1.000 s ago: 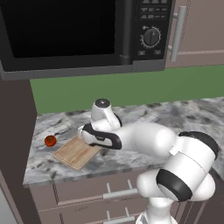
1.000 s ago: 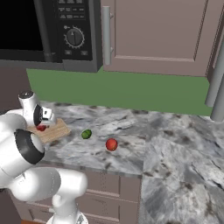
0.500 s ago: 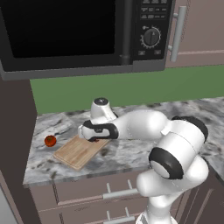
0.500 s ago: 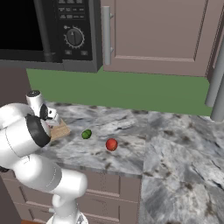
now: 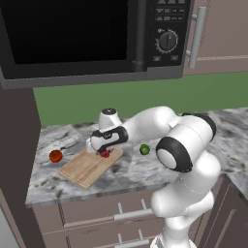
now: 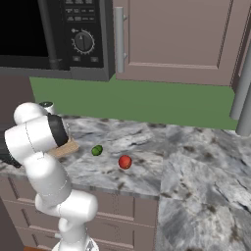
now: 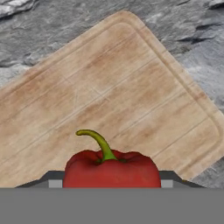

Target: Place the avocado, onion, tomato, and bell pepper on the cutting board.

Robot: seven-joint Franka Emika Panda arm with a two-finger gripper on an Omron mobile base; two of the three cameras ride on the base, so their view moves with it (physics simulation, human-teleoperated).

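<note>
Red bell pepper (image 7: 111, 169) over cutting board (image 7: 109, 96), apparently held

One cutting board (image 5: 87, 167), one avocado (image 5: 144, 149), one bell pepper (image 7: 112, 169), two red balls (image 5: 55, 156) (image 6: 125, 162).

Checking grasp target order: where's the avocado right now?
The avocado sits on the counter, off the cutting board, just right of it in the left base view; in the right base view, a red vegetable lies beside it.

No readable text; microwave (image 5: 87, 38) panel markings illegible.
</note>
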